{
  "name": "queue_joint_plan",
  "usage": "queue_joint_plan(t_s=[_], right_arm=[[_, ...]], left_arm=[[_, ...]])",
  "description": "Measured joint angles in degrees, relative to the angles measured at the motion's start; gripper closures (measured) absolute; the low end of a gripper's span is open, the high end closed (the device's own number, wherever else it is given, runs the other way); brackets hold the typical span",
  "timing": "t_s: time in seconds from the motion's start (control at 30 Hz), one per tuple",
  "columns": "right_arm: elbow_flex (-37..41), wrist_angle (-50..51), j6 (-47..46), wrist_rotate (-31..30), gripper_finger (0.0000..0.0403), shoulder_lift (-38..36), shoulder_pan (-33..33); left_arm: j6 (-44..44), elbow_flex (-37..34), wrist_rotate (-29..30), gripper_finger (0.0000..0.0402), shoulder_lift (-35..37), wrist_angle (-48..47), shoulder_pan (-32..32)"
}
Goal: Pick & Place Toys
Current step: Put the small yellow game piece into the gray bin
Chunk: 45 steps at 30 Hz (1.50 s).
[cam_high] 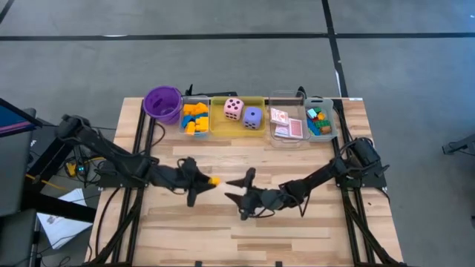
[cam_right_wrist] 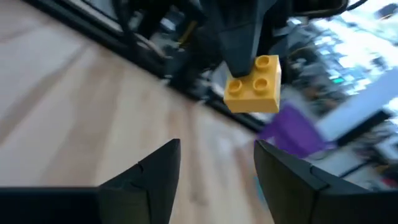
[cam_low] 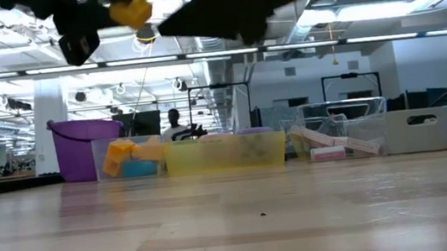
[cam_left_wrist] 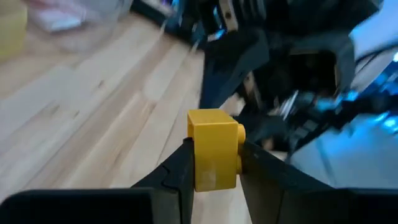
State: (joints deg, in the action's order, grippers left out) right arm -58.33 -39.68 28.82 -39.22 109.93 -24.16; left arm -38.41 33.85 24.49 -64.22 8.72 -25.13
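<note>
A yellow building block (cam_left_wrist: 213,152) hangs in the air over the middle of the table, with my left gripper (cam_high: 208,181) shut on it. The block also shows in the high view (cam_high: 214,180), in the low view (cam_low: 132,11) and in the right wrist view (cam_right_wrist: 254,86). My right gripper (cam_high: 241,194) stands just to the right of it, facing it. It is open, with nothing between its fingers (cam_right_wrist: 155,171). My left gripper pinches the yellow block by two opposite sides (cam_left_wrist: 194,163) between its two fingertips. The fingers come nearly level from the table's left, slanting slightly down. The block is lifted well clear of the table, as the low view shows.
Along the far edge stand a purple cup (cam_high: 162,102), a clear tray of yellow, orange and blue blocks (cam_high: 195,119), a yellow tray (cam_high: 221,127) with a pink die and a purple die, a clear tray (cam_high: 288,98) with pink cards, and a tray of mixed blocks (cam_high: 319,121). Bare wood lies near the front.
</note>
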Motion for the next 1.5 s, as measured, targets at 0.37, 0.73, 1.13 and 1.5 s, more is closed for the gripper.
queue_joint_plan(t_s=[0.37, 0.73, 1.13, 1.5], right_arm=[[-6.7, 0.7, 3.3, -1.8, 0.0133, 0.0, 3.4], [-7.3, 0.6, 3.1, -1.3, 0.0114, 0.0, 3.6], [-7.3, 0.6, 3.1, -1.3, 0.0114, 0.0, 3.6], [-7.3, 0.8, 2.9, -1.3, 0.0117, 0.0, 3.6]], left_arm=[[1.3, -3.8, -0.1, 0.0307, 5.0, 8.5, 1.1], [2.2, -3.8, -0.3, 0.0307, 2.9, 10.6, 3.5], [2.2, -3.8, -2.6, 0.0307, -1.8, 15.9, 5.4], [2.2, -3.7, -6.1, 0.0307, -2.6, 18.1, 6.9]])
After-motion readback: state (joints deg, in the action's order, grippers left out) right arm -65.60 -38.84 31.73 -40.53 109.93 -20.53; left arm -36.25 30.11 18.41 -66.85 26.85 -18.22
